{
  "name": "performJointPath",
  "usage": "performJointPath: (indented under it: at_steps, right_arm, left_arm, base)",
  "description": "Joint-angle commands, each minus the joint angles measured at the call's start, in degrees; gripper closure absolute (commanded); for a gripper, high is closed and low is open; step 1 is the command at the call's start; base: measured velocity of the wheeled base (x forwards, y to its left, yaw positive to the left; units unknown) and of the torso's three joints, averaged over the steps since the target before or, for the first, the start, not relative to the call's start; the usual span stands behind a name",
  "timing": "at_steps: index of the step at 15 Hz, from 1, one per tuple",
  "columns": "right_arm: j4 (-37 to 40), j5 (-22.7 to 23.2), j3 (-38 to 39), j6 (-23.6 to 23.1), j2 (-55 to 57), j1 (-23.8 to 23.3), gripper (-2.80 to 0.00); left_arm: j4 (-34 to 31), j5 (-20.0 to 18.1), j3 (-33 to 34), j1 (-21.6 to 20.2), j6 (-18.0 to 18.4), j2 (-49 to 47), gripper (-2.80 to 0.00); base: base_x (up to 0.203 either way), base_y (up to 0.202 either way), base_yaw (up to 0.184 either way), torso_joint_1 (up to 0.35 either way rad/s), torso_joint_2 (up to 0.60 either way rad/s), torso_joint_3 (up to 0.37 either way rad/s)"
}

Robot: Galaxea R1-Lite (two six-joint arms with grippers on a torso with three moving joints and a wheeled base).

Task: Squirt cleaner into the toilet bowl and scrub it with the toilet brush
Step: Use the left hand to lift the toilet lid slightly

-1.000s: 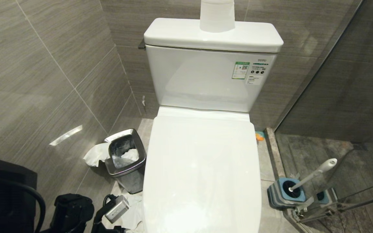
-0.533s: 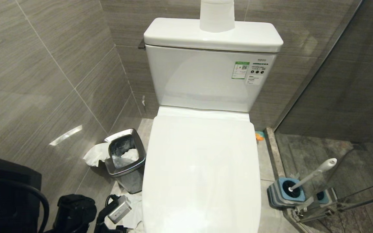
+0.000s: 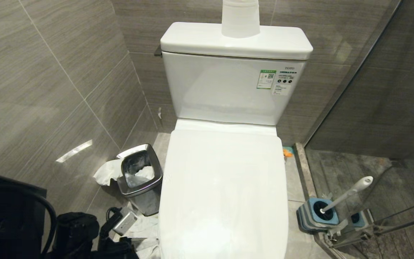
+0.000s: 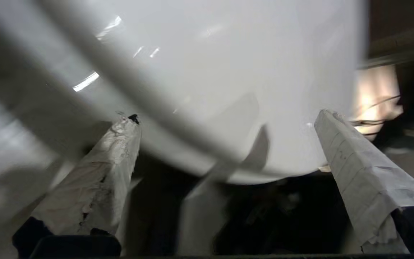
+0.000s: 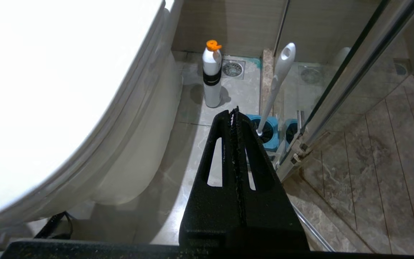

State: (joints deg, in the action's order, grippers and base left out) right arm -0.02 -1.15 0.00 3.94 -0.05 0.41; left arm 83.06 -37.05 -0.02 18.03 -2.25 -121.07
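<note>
The lid (image 3: pixel 225 187) is lying shut over the toilet bowl, so the left end effector (image 4: pixel 225 118) is being held wide open at its front edge, likely for lifting. The right end effector (image 5: pixel 234 118) is being kept closed, empty, near the toilet brush (image 5: pixel 277 86) and the cleaner bottle (image 5: pixel 212 75).

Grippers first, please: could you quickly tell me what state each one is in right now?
Left gripper: open, empty, by the toilet.
Right gripper: shut, empty.

Wide-spread left pincer (image 4: pixel 226 117) near, perhaps, toilet (image 4: pixel 210 72).
</note>
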Motion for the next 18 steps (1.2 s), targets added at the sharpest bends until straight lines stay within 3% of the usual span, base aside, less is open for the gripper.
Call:
performJointPath:
  at_steps: [1, 10, 12, 16, 18]
  right_arm:
    - [0.0, 0.0, 0.0, 0.0, 0.0, 0.0, 0.00]
    - [0.0, 0.0, 0.0, 0.0, 0.0, 0.0, 0.00]
    - [0.0, 0.0, 0.0, 0.0, 0.0, 0.0, 0.00]
    - [0.0, 0.0, 0.0, 0.0, 0.0, 0.0, 0.00]
    - [0.0, 0.0, 0.0, 0.0, 0.0, 0.0, 0.00]
  left_arm:
    - [0.6, -0.9, 0.0, -1.9, 0.1, -0.7, -2.80]
    - [0.5, -1.7, 0.0, -3.6, -1.5, 3.3, -2.80]
    - [0.3, -4.1, 0.0, -3.1, -4.9, 5.4, -2.80]
    - [0.3, -5.4, -0.4, 1.7, -15.7, 7.0, -2.80]
    - [0.1, -6.4, -2.3, 2.0, -17.0, 5.7, -2.80]
  base:
    - [0.000, 0.000, 0.000, 0.000, 0.00, 0.000]
    - [0.000, 0.000, 0.000, 0.003, 0.00, -0.001]
    - [0.000, 0.000, 0.000, 0.000, 0.00, 0.000]
    - [0.000, 0.000, 0.000, 0.000, 0.00, 0.000]
    - [0.000, 0.000, 0.000, 0.000, 0.00, 0.000]
